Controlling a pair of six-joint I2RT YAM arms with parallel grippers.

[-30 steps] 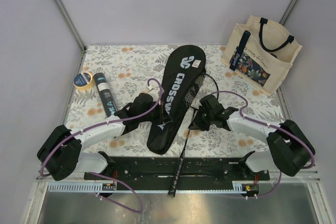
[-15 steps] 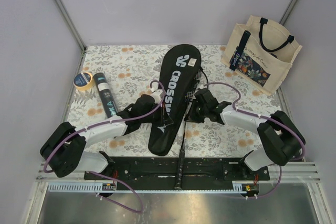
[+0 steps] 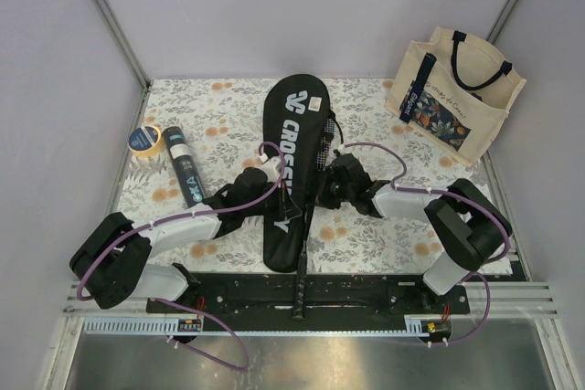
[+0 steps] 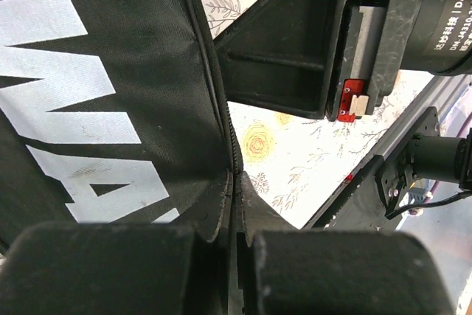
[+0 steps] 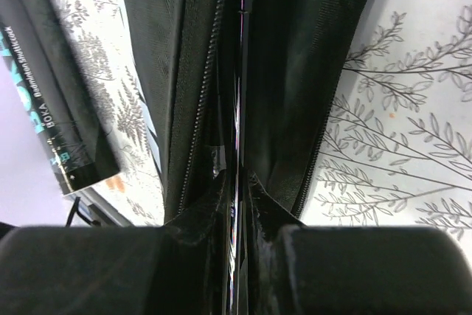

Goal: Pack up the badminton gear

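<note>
Clamping one side of the long black racket-shaped fabric bag (image 3: 291, 162)!
Left gripper (image 4: 234, 186) pinches its zip edge; right gripper (image 5: 237, 182) squeezes a thin black racket (image 3: 299, 289) between its fingers, grips only wrist cameras reveal.

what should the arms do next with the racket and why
Probably slide the thin black racket farther into the long black CROSSWAY bag: the right gripper is shut on its shaft, the left gripper pinches the bag's zipper edge, and the handle sticks out.

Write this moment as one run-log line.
left hand: shut on bag edge | right hand: shut on racket shaft | racket: head partly inside bag
</note>
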